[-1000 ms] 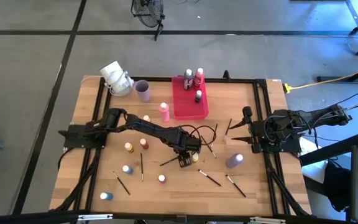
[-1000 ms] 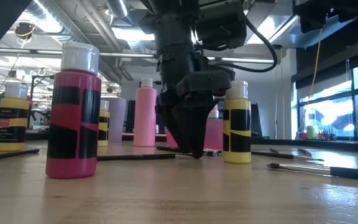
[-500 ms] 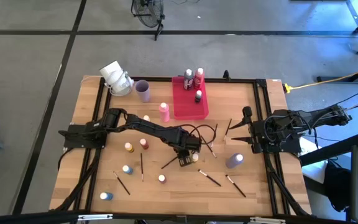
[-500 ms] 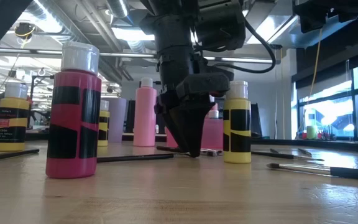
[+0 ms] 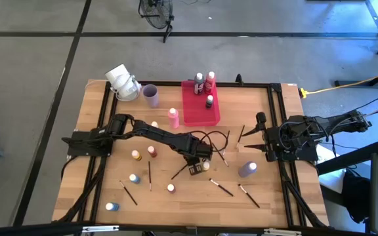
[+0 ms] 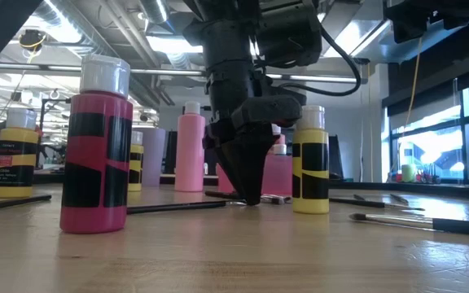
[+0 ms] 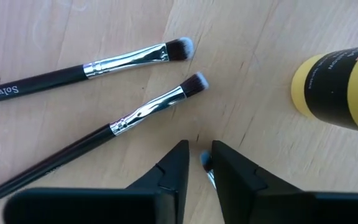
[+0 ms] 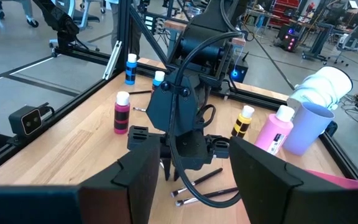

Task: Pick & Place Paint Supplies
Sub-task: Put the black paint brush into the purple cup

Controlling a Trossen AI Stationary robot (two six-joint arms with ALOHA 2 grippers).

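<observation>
Two paintbrushes, yellow bottle, tool

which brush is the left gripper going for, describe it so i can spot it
Start at the pink-red tray at the table's far edge and come toward the middle, where the left gripper points down beside a yellow bottle. The paintbrush lies between its nearly closed fingertips. Unlike the two brushes lying fully exposed next to it, it is partly hidden by the gripper.

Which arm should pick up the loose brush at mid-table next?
Left. The left gripper is already down at the table, its fingers closing around a thin dark paintbrush. The right gripper waits near the table's right edge, open.
</observation>
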